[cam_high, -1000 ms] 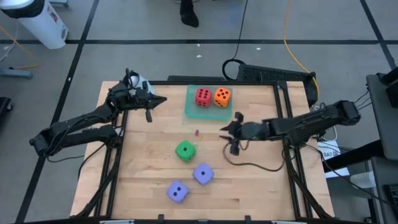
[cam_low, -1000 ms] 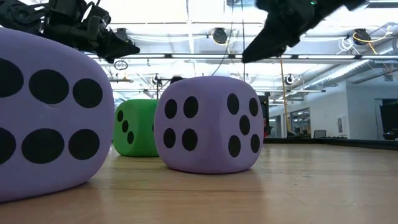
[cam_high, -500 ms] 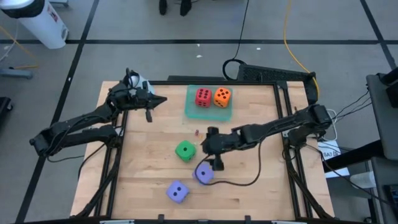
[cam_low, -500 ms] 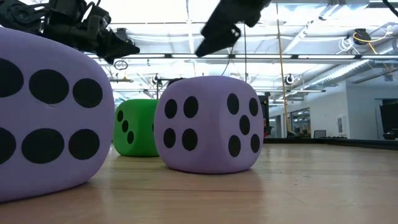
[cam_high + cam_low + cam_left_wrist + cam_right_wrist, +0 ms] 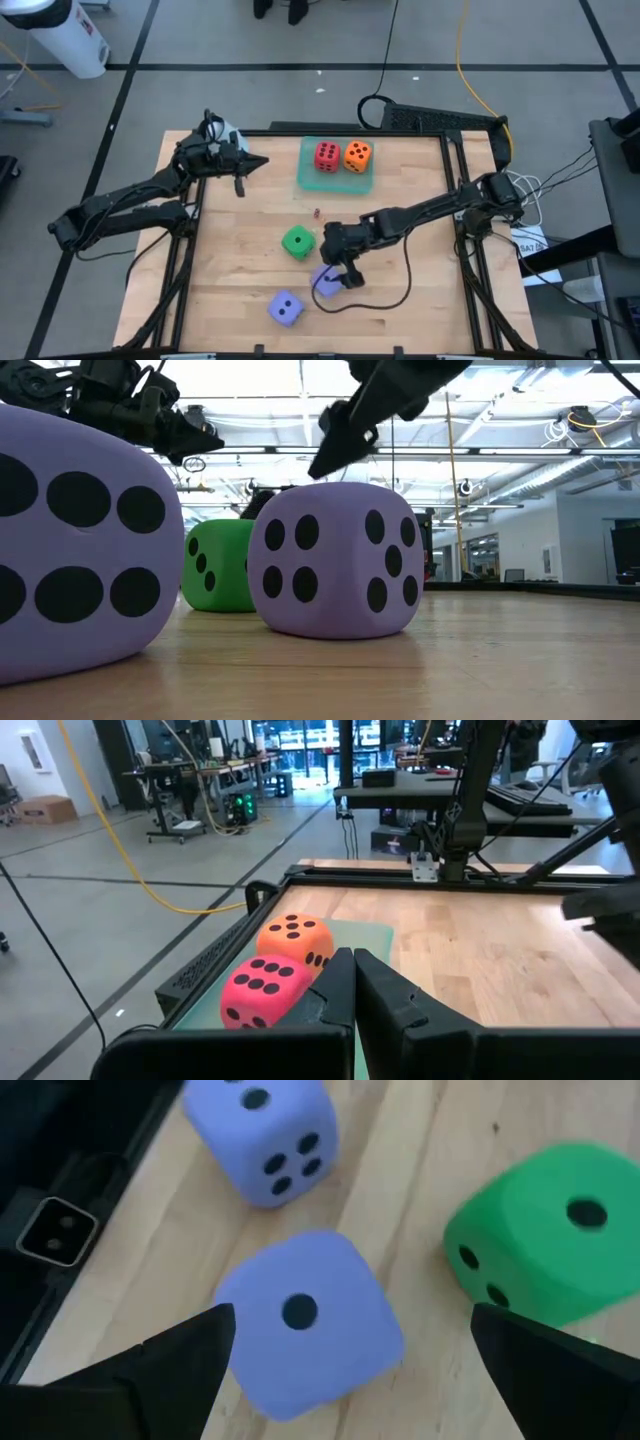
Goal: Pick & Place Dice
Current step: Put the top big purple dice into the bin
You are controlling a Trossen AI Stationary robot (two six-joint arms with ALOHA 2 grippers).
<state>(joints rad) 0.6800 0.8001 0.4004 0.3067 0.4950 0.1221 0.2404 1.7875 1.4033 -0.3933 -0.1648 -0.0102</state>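
- Looking down on the wooden table point(image 5: 400, 300): I have the right arm stretched in from its side toward the middle, the left arm parked at the far left corner.
- Green tray point(image 5: 335, 180) at the far edge, carrying the red die point(image 5: 326, 155) and the orange die point(image 5: 357, 154) side by side, touching or nearly so.
- Left gripper point(image 5: 262, 162) off to the left of the tray, fingers pressed together with nothing between them; its wrist camera looks past the closed tips at the red and orange dice.
- Right gripper point(image 5: 335, 277) hangs directly over the nearer purple-blue die point(image 5: 326, 284). My read: fingers spread wide, holding nothing.
- In the right wrist view that die point(image 5: 310, 1325) sits between the two fingertips point(image 5: 185, 1355), one-pip face up, a gap on the right side only, no contact visible.
- Green die point(image 5: 296, 242) just beside the gripper, toward the left and farther back.
- Second purple-blue die point(image 5: 285, 309) near the front edge, apart from the first.
- Small reddish speck point(image 5: 317, 213) on the wood between tray and green die; cannot identify.
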